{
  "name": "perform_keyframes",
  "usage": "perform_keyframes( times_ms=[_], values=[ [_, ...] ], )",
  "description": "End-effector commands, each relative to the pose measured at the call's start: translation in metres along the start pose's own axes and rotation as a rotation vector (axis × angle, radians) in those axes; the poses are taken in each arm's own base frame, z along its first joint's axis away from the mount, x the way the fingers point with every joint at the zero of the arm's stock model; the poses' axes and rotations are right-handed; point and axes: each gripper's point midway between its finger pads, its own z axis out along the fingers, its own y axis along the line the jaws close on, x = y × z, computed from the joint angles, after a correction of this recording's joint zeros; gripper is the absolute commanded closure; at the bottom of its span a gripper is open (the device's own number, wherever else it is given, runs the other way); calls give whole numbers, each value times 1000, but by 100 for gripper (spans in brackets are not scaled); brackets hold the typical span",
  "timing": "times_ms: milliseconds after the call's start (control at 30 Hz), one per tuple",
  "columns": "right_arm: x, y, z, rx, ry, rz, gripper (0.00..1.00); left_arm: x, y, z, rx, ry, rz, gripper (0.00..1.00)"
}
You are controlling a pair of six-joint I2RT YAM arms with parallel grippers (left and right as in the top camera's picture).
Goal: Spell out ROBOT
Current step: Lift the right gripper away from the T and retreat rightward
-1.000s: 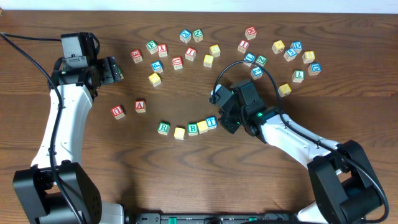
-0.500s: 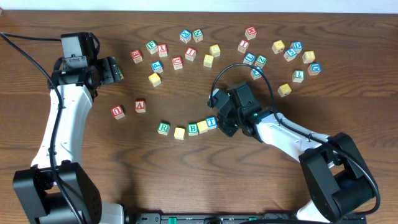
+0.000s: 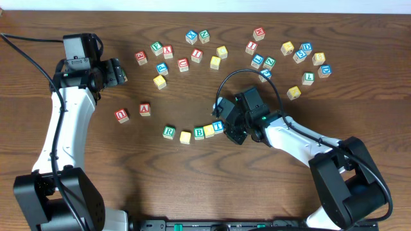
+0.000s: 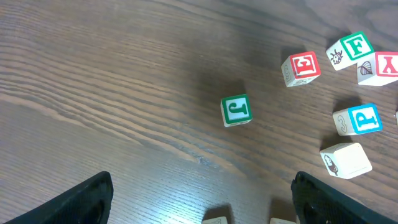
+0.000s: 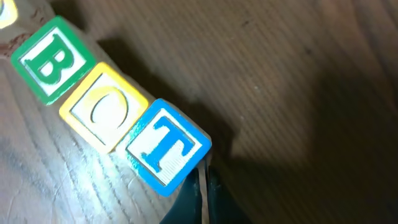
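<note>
A curved row of blocks lies on the table in the overhead view: green R (image 3: 169, 132), a yellow block (image 3: 185, 136), green B (image 3: 199, 132), yellow O (image 3: 209, 130) and blue T (image 3: 218, 126). In the right wrist view the B (image 5: 51, 59), O (image 5: 104, 114) and T (image 5: 166, 145) touch in a diagonal line. My right gripper (image 3: 230, 128) is shut and empty, its fingertips (image 5: 204, 186) pressed against the T's lower right edge. My left gripper (image 3: 119, 72) is open and empty, its fingers (image 4: 199, 196) wide apart above bare wood.
Many loose letter blocks lie across the far half of the table, among them red A (image 3: 145, 108) and a red block (image 3: 121, 115) at the left. The left wrist view shows green J (image 4: 236, 110), red E (image 4: 301, 67), green F (image 4: 352, 49) and blue P (image 4: 359, 119).
My right gripper has moved down until its shut tips reached the blue T, which now sits against the O. The left arm has not moved.
</note>
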Motion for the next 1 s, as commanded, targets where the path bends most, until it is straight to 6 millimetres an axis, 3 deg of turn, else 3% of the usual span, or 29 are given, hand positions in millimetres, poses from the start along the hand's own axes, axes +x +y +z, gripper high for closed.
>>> perform_keyframes(
  times_ms=[0,767,900,967],
  values=[
    [-8,10,0,-47,-24,-66,99,-3,3,-7,-10,-19,-9,10],
    [-1,22,-1,-109,-8,-122,99,-3,3,-7,-10,-19,-9,9],
    [-2,18,-1,-90,-8,-104,99,-3,3,-7,-10,-19,-9,10],
    [-1,5,-3,-28,9,-32,99,-3,3,-7,-10,-19,-9,10]
  ],
)
